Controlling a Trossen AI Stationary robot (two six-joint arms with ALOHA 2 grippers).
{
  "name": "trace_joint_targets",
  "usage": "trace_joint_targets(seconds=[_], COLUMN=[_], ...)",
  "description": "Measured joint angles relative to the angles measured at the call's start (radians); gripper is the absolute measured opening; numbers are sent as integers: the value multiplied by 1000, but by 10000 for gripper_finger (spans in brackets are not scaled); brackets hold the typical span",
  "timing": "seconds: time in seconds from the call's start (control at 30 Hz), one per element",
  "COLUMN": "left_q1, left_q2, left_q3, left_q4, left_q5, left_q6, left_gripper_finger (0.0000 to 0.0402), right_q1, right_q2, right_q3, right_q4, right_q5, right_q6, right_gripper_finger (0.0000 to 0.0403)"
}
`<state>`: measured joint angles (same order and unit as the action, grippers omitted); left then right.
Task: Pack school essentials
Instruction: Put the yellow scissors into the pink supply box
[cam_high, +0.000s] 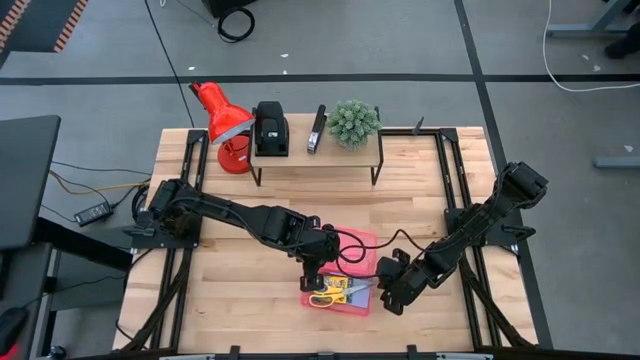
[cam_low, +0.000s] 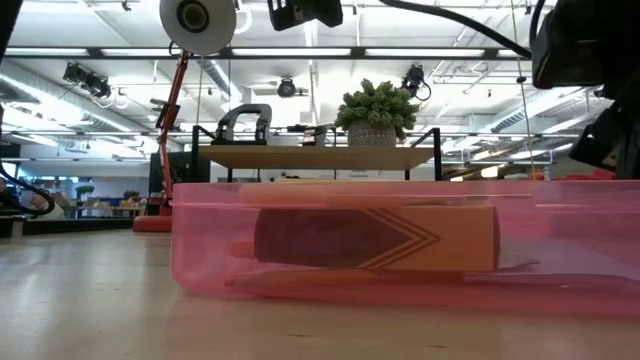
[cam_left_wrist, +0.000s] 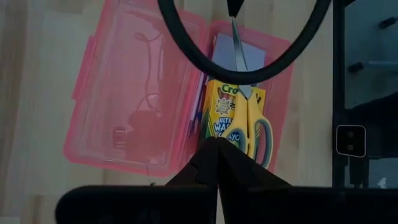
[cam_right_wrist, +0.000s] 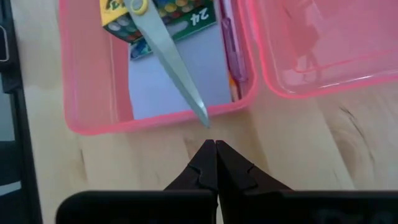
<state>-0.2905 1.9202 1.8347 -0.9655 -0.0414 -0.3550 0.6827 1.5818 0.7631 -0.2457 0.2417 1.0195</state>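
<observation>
An open pink case (cam_high: 372, 300) lies on the table with its clear lid (cam_left_wrist: 134, 99) folded out flat beside it. In it lie the pale notepad (cam_right_wrist: 180, 87), the crayon box (cam_left_wrist: 227, 115), a pinkish pen (cam_right_wrist: 231, 43) and the yellow-handled scissors (cam_left_wrist: 252, 124). The scissors' handles rest on the crayon box. Their blade tip (cam_right_wrist: 205, 121) lies over the case's wall. My left gripper (cam_left_wrist: 217, 146) hangs shut above the case's hinge. My right gripper (cam_right_wrist: 214, 144) is shut just outside that wall, a small gap short of the blade tip.
At the table's far side a low shelf (cam_high: 345, 155) carries black desk devices (cam_high: 270, 128) and a small plant (cam_high: 354, 122). A red lamp (cam_high: 222, 115) stands at its left. Bare wood lies left of the case and along the near edge.
</observation>
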Motion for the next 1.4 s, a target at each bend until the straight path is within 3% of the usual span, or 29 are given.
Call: trace_joint_targets(seconds=[0.3, 0.77, 1.4], left_q1=[0, 0, 0], left_q2=[0, 0, 0], left_q3=[0, 0, 0], left_q4=[0, 0, 1], left_q5=[0, 0, 0], left_q6=[0, -26, -27], left_gripper_finger=[9, 8, 9], right_q1=[0, 0, 0], right_q2=[0, 0, 0], right_q3=[0, 0, 0], right_q4=[99, 15, 86], right_q5=[28, 28, 60], right_q6=[-19, 31, 18], right_gripper_finger=[5, 6, 6])
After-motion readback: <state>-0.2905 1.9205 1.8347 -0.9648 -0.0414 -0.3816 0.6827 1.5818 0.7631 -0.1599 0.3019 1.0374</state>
